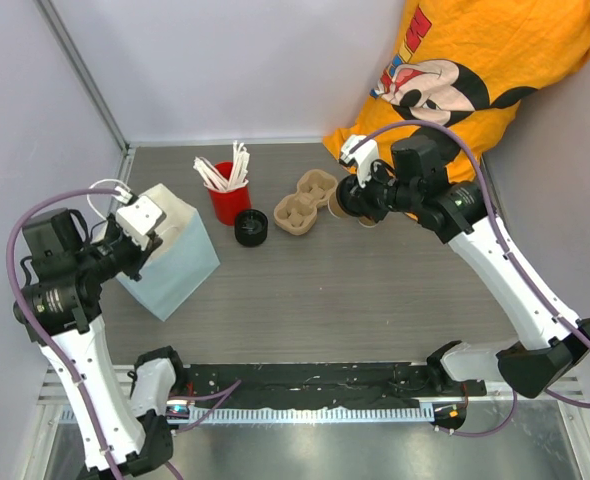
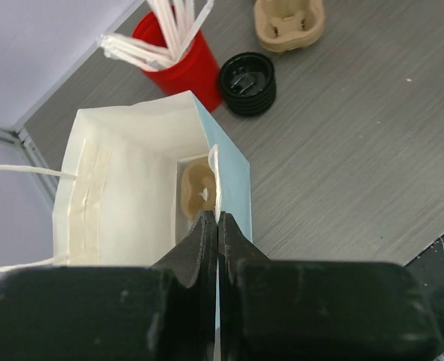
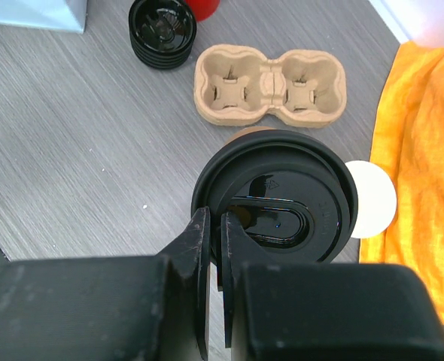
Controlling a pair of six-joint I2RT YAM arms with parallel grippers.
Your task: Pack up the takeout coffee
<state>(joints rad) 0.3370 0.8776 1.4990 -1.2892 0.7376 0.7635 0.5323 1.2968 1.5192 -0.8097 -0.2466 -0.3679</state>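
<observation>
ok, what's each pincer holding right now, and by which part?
Left pincer: shut on the blue paper bag, pinching its white handle. Right pincer: shut on the black lid, at its near rim, brown cup underneath.

Bright, even light; blurred near fingers

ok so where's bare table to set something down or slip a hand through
Widest bare stretch: the table's middle and near side, between the blue bag and the right arm, in front of the black lids and carrier tray. Crowded along the back: red cup of sticks, lids, tray, orange shirt.
</observation>
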